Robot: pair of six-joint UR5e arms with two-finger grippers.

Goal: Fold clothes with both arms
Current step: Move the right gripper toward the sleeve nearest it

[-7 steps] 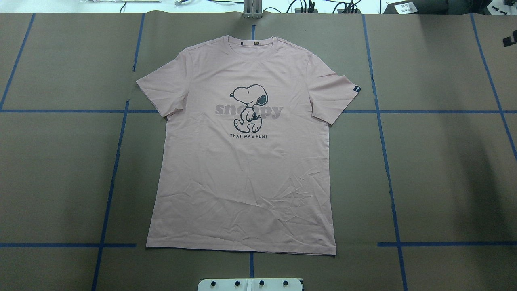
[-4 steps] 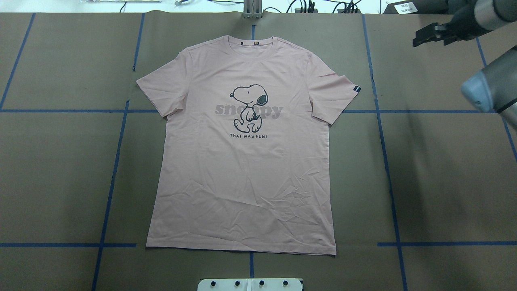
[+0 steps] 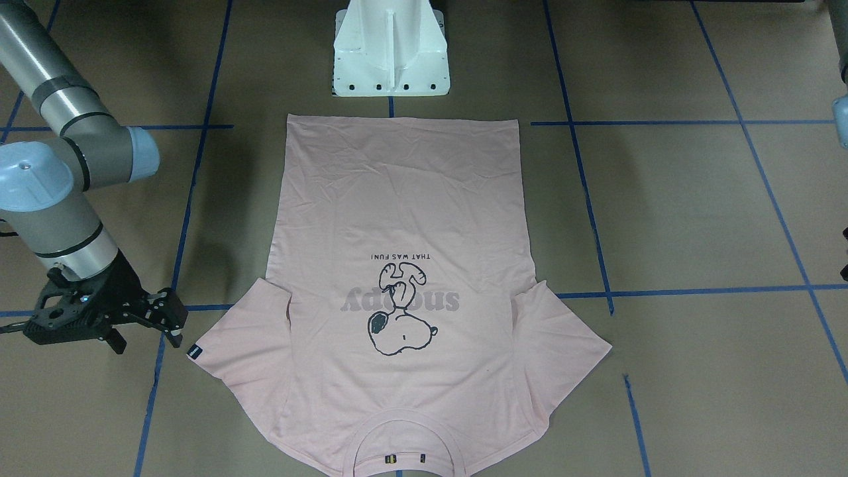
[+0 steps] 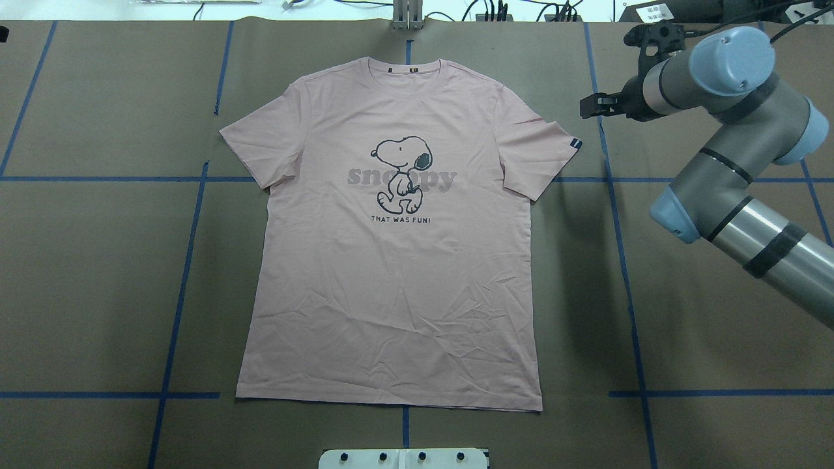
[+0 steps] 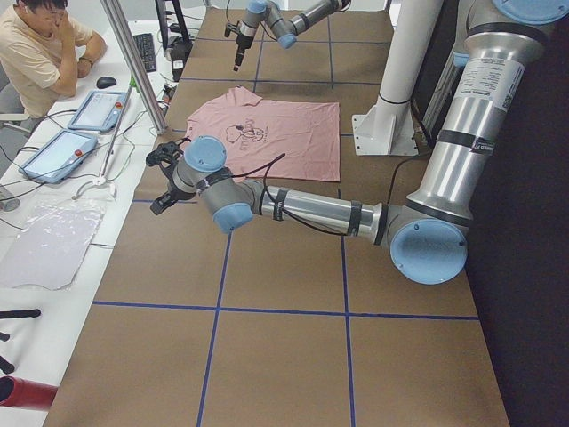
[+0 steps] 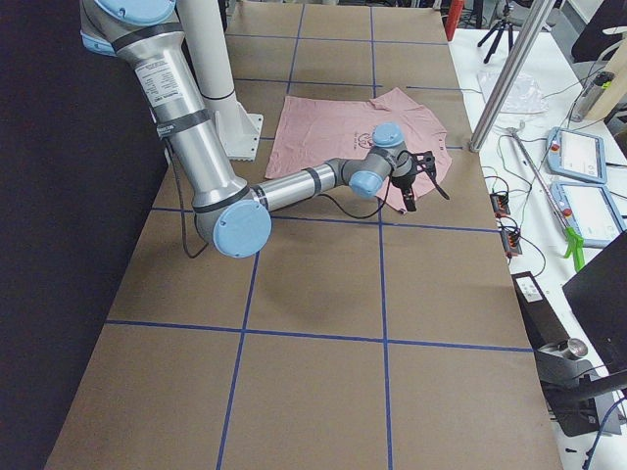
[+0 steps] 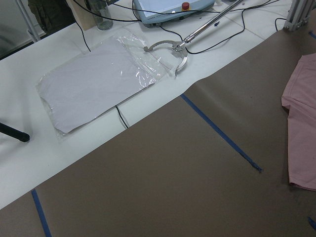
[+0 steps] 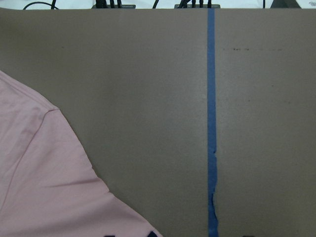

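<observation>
The pale pink T-shirt [image 4: 391, 273] lies flat and face up on the brown table, collar at the far side, and also shows in the front view [image 3: 397, 212]. Its black sleeve tag [image 4: 575, 144] marks the sleeve nearest my right arm. My right gripper [image 4: 596, 105] hovers just outside that sleeve, apart from the cloth; in the front view [image 3: 149, 338] its fingers stand spread and empty. My left gripper [image 5: 160, 178] hangs over the table's left part, away from the shirt; it is open. The left wrist view catches the other sleeve's edge [image 7: 301, 123].
The white pedestal [image 3: 391, 53] stands just beyond the shirt's hem. Blue tape lines [image 4: 625, 273] cross the table. Beyond the far edge is a white bench with a plastic sheet [image 7: 98, 84], tablets and cables; a seated person [image 5: 40, 44] is there.
My right arm has swung into the overhead view from the right, and its gripper has moved left and down to beside the tagged sleeve. The shirt has not moved.
</observation>
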